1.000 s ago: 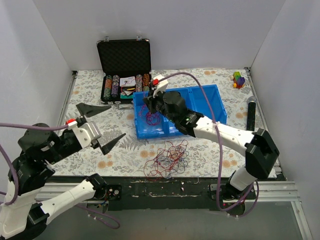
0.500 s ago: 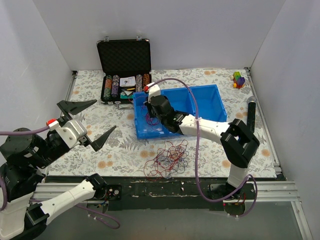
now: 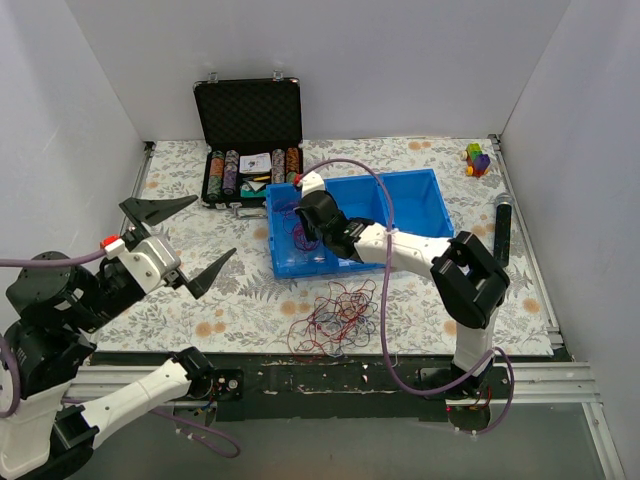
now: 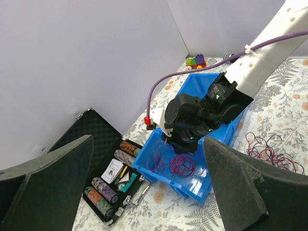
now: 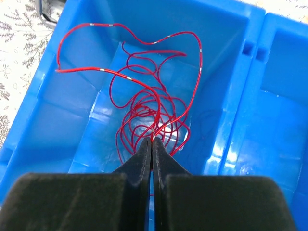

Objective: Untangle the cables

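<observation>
1. Markings. The cards (image 3: 255, 163) in the case (image 3: 250, 115) carry print that is too small to read. The red cable (image 5: 157, 120) has short pale bands at intervals.

2. Materials.
- The bin (image 3: 412, 210) is glossy blue plastic with three compartments.
- The case is black, its raised lid lined with ridged foam. Rows of striped chips (image 3: 222, 172) lie in its base.
- The table (image 3: 250, 290) has a floral cover.

3. Cables.
- The red cable lies coiled in loose loops in the left compartment.
- A tangle (image 3: 335, 318) of red, purple and pale strands lies on the table just in front of the bin. Single strands cannot be traced.

4. Claws.
- The right gripper (image 5: 152, 140) is inside the left compartment. Its black fingers are pressed together, pinching the red cable where its loops meet.
- The left gripper (image 3: 185, 243) hangs above the table's left side, well apart from both cables. Its matte wedge-shaped fingers are spread wide and hold nothing.
</observation>
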Controlling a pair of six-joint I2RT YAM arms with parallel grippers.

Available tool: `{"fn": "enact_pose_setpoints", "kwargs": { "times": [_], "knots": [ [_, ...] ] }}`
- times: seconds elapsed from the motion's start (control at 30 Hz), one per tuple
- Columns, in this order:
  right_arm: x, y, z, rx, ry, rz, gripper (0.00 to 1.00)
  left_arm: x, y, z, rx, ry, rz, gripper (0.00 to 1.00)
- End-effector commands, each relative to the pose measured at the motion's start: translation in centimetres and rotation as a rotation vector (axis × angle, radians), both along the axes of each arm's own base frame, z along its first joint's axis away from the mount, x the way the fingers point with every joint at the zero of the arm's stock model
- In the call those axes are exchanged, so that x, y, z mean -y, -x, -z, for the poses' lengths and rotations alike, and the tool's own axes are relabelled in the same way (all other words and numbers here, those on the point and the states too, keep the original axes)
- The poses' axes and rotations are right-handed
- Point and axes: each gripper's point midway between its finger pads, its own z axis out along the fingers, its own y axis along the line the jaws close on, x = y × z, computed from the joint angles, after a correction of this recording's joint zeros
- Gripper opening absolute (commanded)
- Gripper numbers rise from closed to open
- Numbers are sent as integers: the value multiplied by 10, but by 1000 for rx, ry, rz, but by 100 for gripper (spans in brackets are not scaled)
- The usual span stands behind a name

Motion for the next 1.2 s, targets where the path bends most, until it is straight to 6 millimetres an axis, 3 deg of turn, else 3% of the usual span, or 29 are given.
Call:
{"fn": "enact_pose_setpoints", "kwargs": {
  "times": [0.0, 0.03, 0.13, 0.23, 0.43, 0.57, 0.67, 0.73, 0.87, 1.03, 1.17],
  "knots": [
    [1, 20, -1, -33, -21, 1, 1, 9, -9, 3, 1, -18, 6, 98],
    [1, 22, -3, -31, -26, -4, 7, 11, -9, 3, 1, -17, 10, 98],
    [-2, 22, -13, -39, -33, -17, 38, 12, -9, 3, 2, -19, 16, 98],
    [-9, 15, -30, -36, -29, -23, 53, 12, -9, 1, 8, -19, 19, 98],
    [-20, 18, -82, -12, -106, -61, 55, 8, -8, -2, 18, -35, 9, 98],
    [-15, 34, -107, -6, -185, -89, 49, 8, -8, 2, 15, -44, 9, 98],
    [-2, 49, -121, -3, -225, -98, 51, 12, -7, 15, 1, -69, 26, 98],
    [14, 64, -130, 10, -253, -97, 53, 17, -7, 32, -8, -121, 54, 98],
    [54, 98, -128, 16, -288, -80, 55, 33, -9, 99, -65, -285, 139, 98],
    [92, 141, -91, -40, -298, -85, 55, 58, -23, 174, -212, -395, 205, 98],
    [104, 167, -55, -96, -252, -119, 52, 77, -34, 203, -287, -423, 240, 98]
  ]
}}
